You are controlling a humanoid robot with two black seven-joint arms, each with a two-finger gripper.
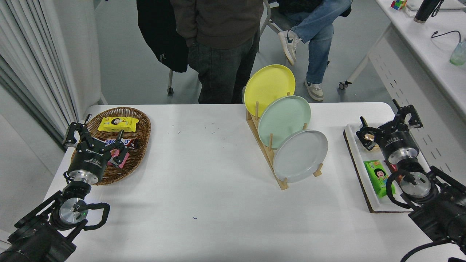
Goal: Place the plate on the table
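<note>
The light-grey plate [300,155] stands on edge in the front slot of a wooden rack [268,153] on the white table [204,189]. A mint-green plate [284,120] and a yellow plate [268,88] stand behind it in the same rack. My right gripper [389,122] is open and empty, hovering over a white tray to the right of the rack, well apart from the grey plate. My left gripper [91,134] is open and empty, parked over the wicker basket at the left.
A wicker basket [140,123] with snack packs sits at the left. A white tray [355,145] holding a green snack pack [378,178] lies at the right edge. Two people are at the far side. A white desk [429,47] stands at the right.
</note>
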